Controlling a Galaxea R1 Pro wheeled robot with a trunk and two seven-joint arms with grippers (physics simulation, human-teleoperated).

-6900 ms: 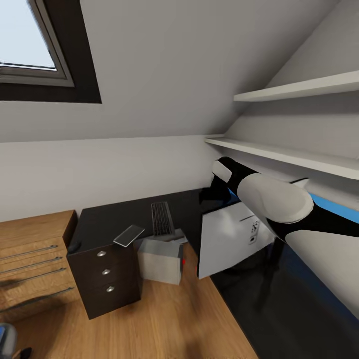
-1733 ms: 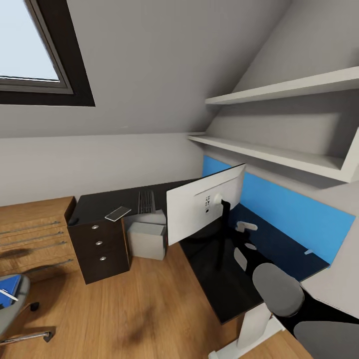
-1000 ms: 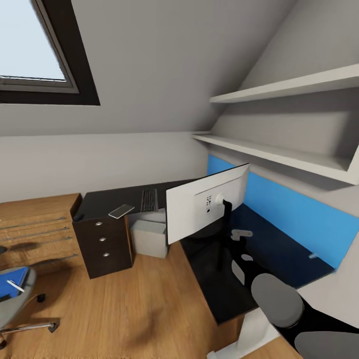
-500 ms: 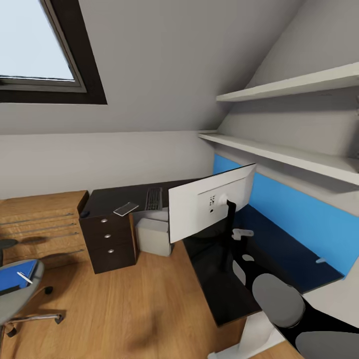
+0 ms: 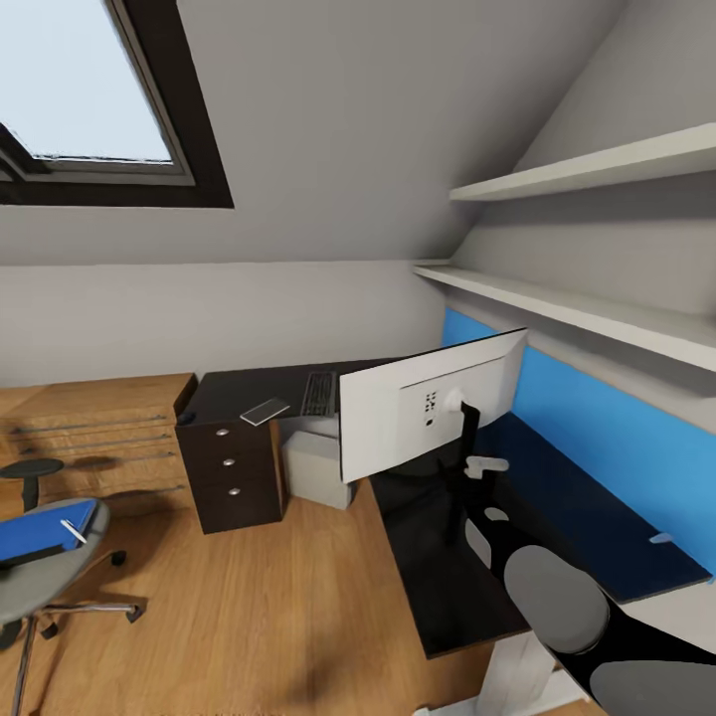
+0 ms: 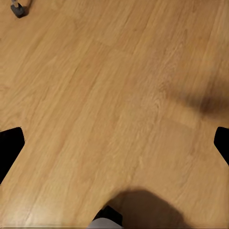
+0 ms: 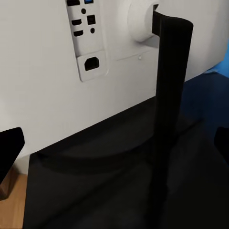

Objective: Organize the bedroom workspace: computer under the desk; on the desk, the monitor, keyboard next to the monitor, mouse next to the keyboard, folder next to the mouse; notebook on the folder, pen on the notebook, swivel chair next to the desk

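Black surface (image 5: pixel 557 537) now carries the monitor (image 5: pixel 428 413), with keyboard (image 5: pixel 318 394) and notebook (image 5: pixel 265 411) beyond it; the folder (image 5: pixel 40 530) waits on the swivel chair (image 5: pixel 40 587). Both jaws spread, empty.

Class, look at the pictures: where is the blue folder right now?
In the head view, the folder lies on the swivel chair seat at lower left, a pen on it, away from the desk.

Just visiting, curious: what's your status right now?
Both grippers open, holding nothing. Monitor stands on desk. Folder and pen on swivel chair.
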